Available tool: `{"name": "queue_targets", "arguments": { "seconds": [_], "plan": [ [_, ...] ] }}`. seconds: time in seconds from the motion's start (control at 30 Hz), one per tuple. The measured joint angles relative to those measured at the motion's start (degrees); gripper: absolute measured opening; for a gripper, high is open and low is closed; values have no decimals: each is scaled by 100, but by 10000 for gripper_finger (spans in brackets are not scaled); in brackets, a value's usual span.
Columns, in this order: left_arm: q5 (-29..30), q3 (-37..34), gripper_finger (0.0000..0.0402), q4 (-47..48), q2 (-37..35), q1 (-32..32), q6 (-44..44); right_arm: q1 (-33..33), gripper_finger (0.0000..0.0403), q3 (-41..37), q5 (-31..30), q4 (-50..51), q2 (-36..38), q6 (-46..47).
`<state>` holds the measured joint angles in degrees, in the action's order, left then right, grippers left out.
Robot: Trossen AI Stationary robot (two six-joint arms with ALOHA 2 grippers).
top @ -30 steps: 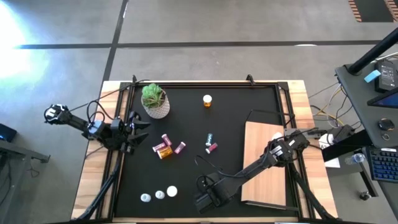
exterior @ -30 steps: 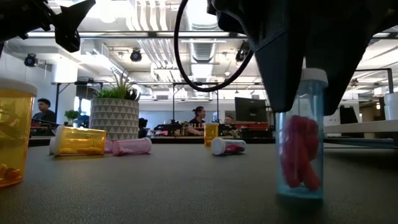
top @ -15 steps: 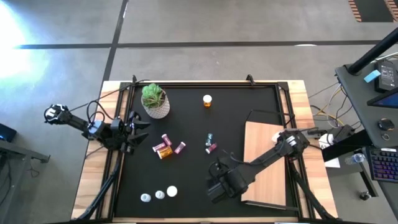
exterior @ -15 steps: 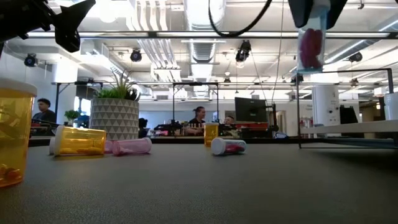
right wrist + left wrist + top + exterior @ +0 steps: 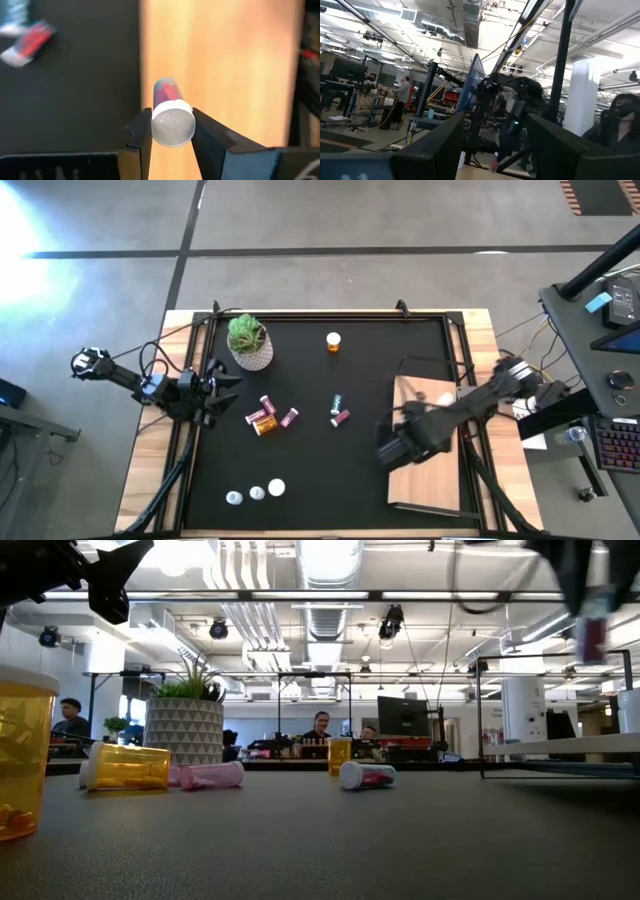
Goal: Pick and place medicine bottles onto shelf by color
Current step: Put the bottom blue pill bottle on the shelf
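My right gripper [image 5: 392, 448] is shut on a blue pill bottle [image 5: 166, 92] with pink pills and a white cap, high above the left edge of the pale wooden shelf [image 5: 432, 472]; the bottle shows blurred in the low view [image 5: 592, 632]. My left gripper [image 5: 214, 390] waits open at the mat's left edge. An amber bottle [image 5: 333, 340] stands at the far middle. Amber and pink bottles [image 5: 266, 416] lie in a cluster. A teal-banded and a pink bottle [image 5: 338, 410] lie mid-mat. Three white-capped bottles [image 5: 255, 493] stand near the front. My right gripper pinches the bottle at its white cap [image 5: 172, 126] between its two fingers [image 5: 144, 131], which come from above and point down. The bottle hangs about upright below the fingers, lifted clear of mat and shelf.
A potted green plant [image 5: 248, 342] stands at the mat's far left. The black mat [image 5: 300, 370] covers the table inside a wooden rim. A bare part of the shelf [image 5: 225, 60] lies under the held bottle. Cables and a desk stand off the table's right side.
My right gripper has lifted the pink-filled bottle off the mat near the front edge. It has carried the bottle up, toward the table's right and far edges, to the shelf's left edge. The bottle has stayed about upright.
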<state>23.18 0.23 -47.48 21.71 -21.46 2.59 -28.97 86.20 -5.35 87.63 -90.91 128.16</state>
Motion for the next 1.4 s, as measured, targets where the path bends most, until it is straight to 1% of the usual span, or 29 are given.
{"name": "queue_targets", "arguments": {
  "seconds": [0.07,0.27,0.37,0.47,0.63,1.0,1.17,1.4],
  "plan": [
    [0,0,199,0,0,0,0,-4,102,-506,198,-147,357,429],
    [0,0,199,0,0,0,0,-2,103,-1880,416,-792,1398,1385],
    [0,0,199,0,0,0,0,-2,104,-2449,661,-1160,1814,1808],
    [0,0,199,0,0,0,0,-2,104,-2859,891,-1339,2156,2164],
    [0,0,199,0,0,0,0,-2,104,-3178,994,-1322,2500,2518],
    [0,0,199,0,0,0,0,-2,108,-3771,1096,-1287,2974,2895],
    [-2,0,199,0,0,0,0,-2,110,-3821,1137,-1116,3130,3000],
    [0,0,199,0,0,0,0,-2,111,-3842,1135,-974,3150,3088]
  ]
}}
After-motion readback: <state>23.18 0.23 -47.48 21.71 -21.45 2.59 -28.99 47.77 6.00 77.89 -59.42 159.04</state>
